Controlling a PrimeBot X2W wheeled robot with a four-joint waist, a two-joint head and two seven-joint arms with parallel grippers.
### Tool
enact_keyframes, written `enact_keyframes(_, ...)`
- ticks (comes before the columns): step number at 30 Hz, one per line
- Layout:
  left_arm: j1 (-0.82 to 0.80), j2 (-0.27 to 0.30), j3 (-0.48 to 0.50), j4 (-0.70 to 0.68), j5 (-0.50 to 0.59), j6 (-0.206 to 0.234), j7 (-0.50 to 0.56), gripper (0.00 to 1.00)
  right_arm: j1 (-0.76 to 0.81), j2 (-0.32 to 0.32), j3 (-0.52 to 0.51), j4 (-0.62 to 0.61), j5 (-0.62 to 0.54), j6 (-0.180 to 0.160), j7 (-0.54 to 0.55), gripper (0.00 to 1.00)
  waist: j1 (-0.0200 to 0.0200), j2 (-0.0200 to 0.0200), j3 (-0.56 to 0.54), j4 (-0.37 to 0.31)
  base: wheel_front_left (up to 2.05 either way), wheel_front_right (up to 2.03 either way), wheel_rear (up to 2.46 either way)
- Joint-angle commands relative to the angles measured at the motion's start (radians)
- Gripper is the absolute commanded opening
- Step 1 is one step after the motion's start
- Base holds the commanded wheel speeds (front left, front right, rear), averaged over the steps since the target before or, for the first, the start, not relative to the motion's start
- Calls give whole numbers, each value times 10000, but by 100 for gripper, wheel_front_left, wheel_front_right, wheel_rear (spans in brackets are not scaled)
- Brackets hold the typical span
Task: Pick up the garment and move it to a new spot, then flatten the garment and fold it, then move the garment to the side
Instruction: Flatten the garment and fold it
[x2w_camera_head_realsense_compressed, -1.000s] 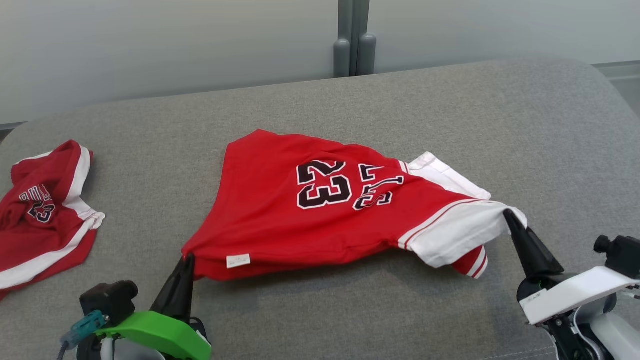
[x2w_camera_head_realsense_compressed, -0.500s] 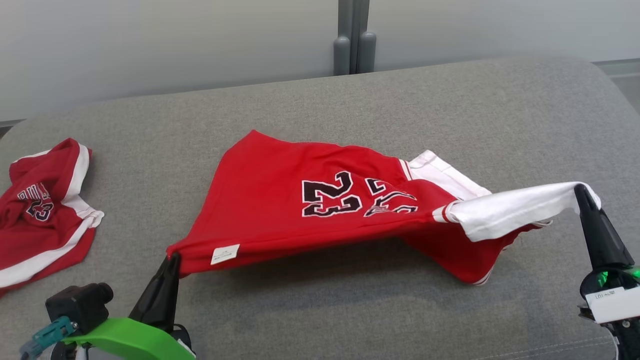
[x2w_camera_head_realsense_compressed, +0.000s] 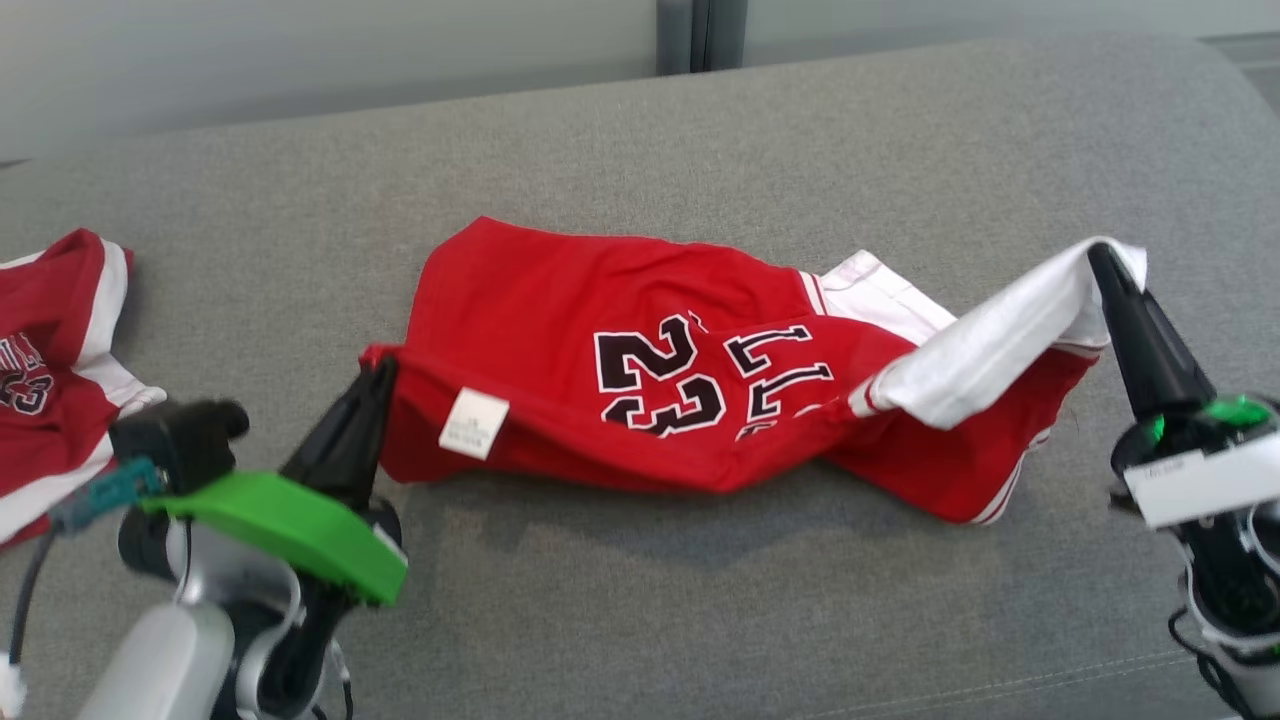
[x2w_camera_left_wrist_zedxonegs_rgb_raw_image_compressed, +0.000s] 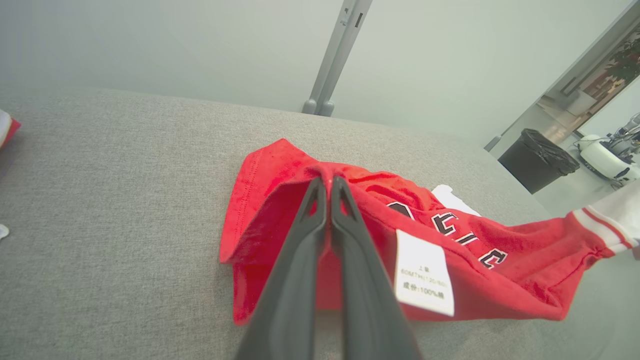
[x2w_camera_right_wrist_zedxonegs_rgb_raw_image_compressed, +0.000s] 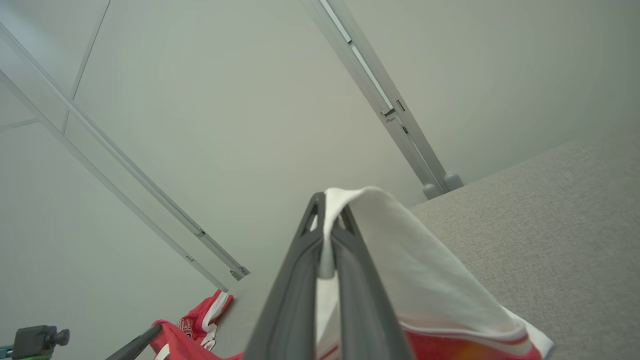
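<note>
The garment (x2w_camera_head_realsense_compressed: 640, 360) is a red jersey with a black "23" and white sleeves, stretched across the grey cushioned surface (x2w_camera_head_realsense_compressed: 700, 150). My left gripper (x2w_camera_head_realsense_compressed: 378, 368) is shut on its red hem corner, next to a white label (x2w_camera_head_realsense_compressed: 473, 423); the left wrist view has that gripper (x2w_camera_left_wrist_zedxonegs_rgb_raw_image_compressed: 327, 181) pinching the red fabric (x2w_camera_left_wrist_zedxonegs_rgb_raw_image_compressed: 450, 235). My right gripper (x2w_camera_head_realsense_compressed: 1098, 252) is shut on the white sleeve end, raised above the surface. In the right wrist view the white cloth (x2w_camera_right_wrist_zedxonegs_rgb_raw_image_compressed: 400, 250) drapes over the closed fingers of that gripper (x2w_camera_right_wrist_zedxonegs_rgb_raw_image_compressed: 327, 197).
A second red and white jersey (x2w_camera_head_realsense_compressed: 50, 340) lies crumpled at the left edge of the surface. A pale wall with a grey post (x2w_camera_head_realsense_compressed: 690, 35) stands behind. A black bin (x2w_camera_left_wrist_zedxonegs_rgb_raw_image_compressed: 537, 157) sits on the floor off the far right side.
Both grippers have lifted and carried the garment away from me, the right one rising higher with the white sleeve. The head camera has tilted down, so the whole scene shifted.
</note>
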Motion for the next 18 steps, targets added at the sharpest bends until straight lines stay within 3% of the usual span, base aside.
enact_keyframes(1,-1056,18,49,451,-85,-239,203,0,-978,-147,185,277,7,4,167,0,0,0,1078,-76,0,0,0)
enact_keyframes(10,-7247,25,206,4074,383,-1294,838,0,-6848,-441,1063,2548,235,4,1026,0,0,0,3123,30,0,0,0)
enact_keyframes(18,-12044,-649,298,7535,748,-1756,148,0,-11781,-287,1664,4801,104,4,1057,0,0,0,3674,146,0,0,0)
